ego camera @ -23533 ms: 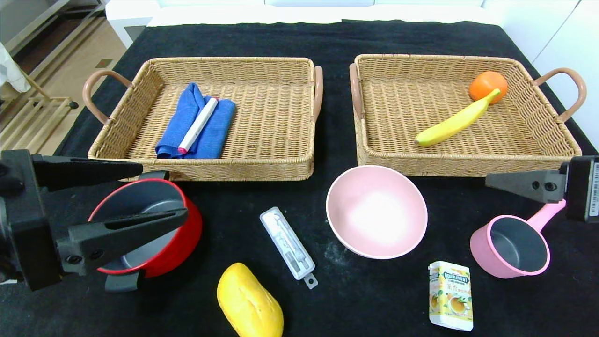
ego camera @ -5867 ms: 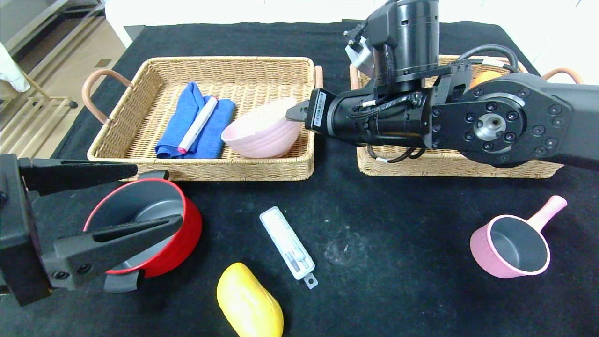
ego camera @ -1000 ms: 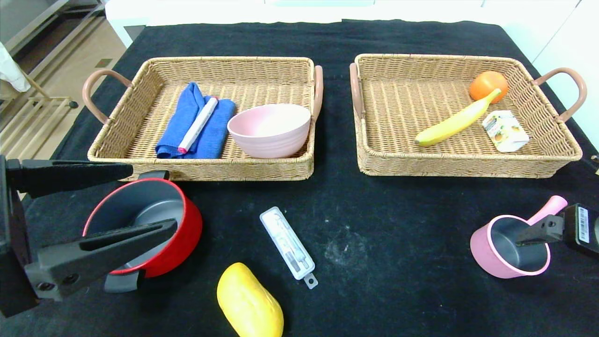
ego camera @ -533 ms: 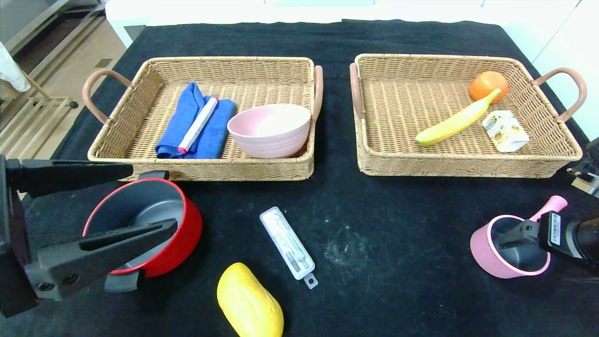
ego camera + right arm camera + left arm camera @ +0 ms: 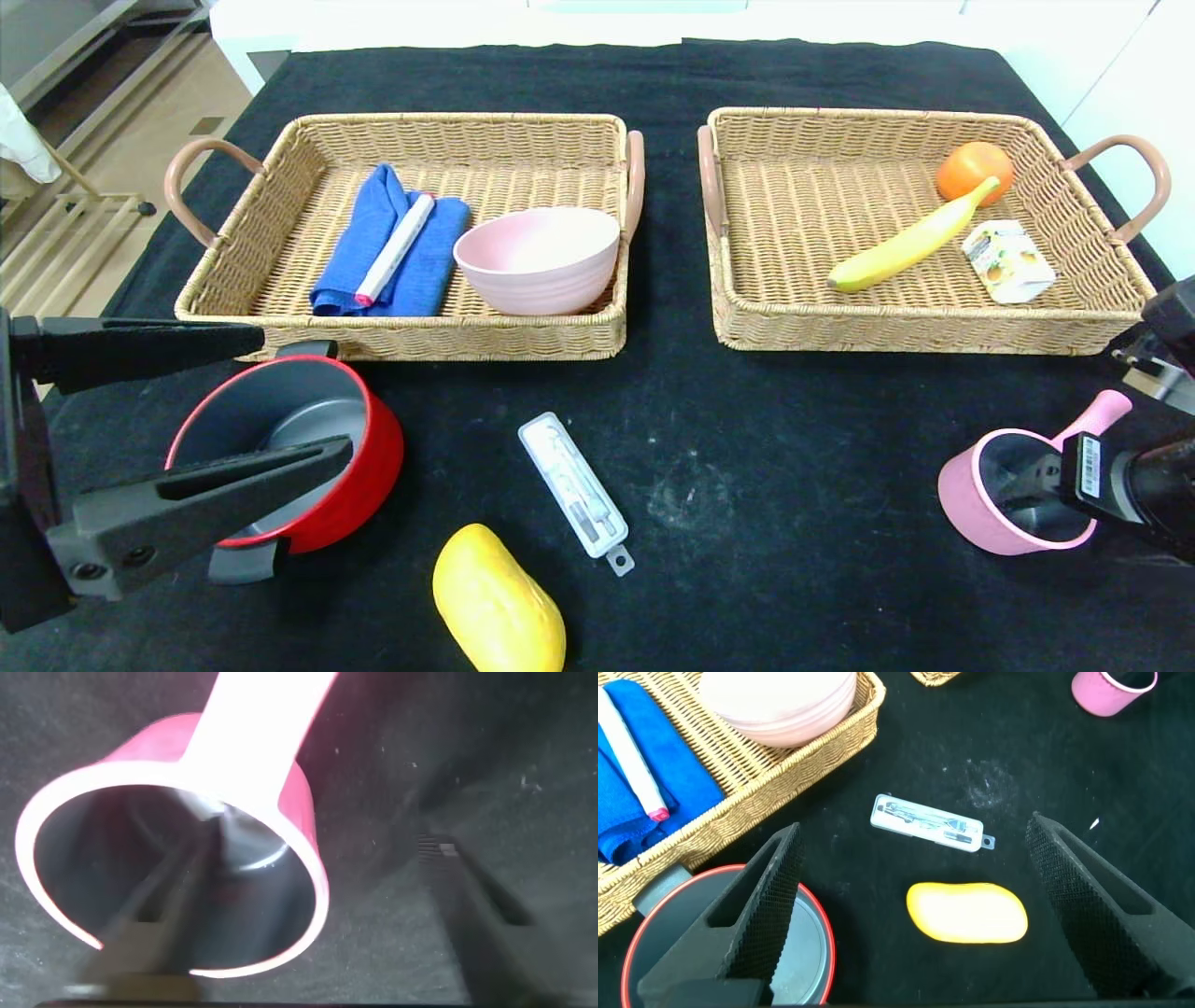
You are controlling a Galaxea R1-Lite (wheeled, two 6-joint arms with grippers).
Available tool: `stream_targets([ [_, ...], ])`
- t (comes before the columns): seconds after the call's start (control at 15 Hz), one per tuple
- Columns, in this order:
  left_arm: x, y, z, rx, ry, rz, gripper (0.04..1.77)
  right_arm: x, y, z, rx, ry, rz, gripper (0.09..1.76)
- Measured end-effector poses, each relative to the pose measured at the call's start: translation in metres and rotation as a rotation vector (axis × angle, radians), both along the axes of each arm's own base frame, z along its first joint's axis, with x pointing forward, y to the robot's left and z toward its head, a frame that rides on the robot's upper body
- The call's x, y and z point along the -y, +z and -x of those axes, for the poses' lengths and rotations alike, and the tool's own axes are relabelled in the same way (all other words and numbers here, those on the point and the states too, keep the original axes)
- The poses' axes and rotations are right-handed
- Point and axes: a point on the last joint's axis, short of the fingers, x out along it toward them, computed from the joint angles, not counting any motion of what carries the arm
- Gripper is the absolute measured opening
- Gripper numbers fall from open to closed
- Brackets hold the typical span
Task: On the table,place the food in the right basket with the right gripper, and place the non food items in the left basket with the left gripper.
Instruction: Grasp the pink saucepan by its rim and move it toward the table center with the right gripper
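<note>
The small pink saucepan [image 5: 971,504] stands near the table's [image 5: 747,420] right edge. My right gripper [image 5: 1036,490] is open and straddles its near wall. In the right wrist view one finger is inside the saucepan [image 5: 304,798] and the other is outside, clear of the wall. My left gripper [image 5: 303,392] hangs open over the red pot [image 5: 373,467] at front left. A yellow mango [image 5: 498,602] and a white case [image 5: 574,485] lie at front centre. The left basket [image 5: 523,331] holds the pink bowl [image 5: 537,257]. The right basket [image 5: 896,331] holds a banana [image 5: 901,247], an orange [image 5: 971,168] and a carton [image 5: 1008,261].
A blue cloth [image 5: 373,243] with a white marker [image 5: 397,247] on it lies in the left basket. From the left wrist, the mango [image 5: 967,913] and the case [image 5: 926,824] show between that gripper's fingers, well below them. The table's right edge is close beside the right arm.
My right gripper has dropped and pushed forward, so one finger now sits deeper inside the saucepan. The left arm and all other things have stayed put.
</note>
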Motion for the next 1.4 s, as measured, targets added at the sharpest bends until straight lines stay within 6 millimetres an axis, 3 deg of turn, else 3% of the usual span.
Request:
stream_targets([
  [0.13, 0.000, 0.000, 0.000, 0.000, 0.000, 0.000, 1.72, 0.000, -0.002, -0.001, 0.005, 0.007, -0.013, 1.08],
  [0.33, 0.000, 0.000, 0.001, 0.000, 0.000, 0.000, 1.72, -0.001, -0.003, -0.001, 0.003, 0.012, -0.020, 0.77],
  [0.4, 0.000, 0.000, 0.001, 0.000, 0.000, -0.001, 1.72, -0.001, -0.003, -0.001, 0.004, 0.012, -0.021, 0.36],
  [0.47, 0.000, 0.000, 0.001, 0.000, 0.000, 0.000, 1.72, 0.000, -0.003, -0.001, 0.004, 0.011, -0.021, 0.21],
  [1.4, -0.001, 0.000, 0.002, 0.003, 0.000, 0.001, 1.72, -0.004, 0.009, 0.007, 0.052, 0.077, -0.051, 0.18],
])
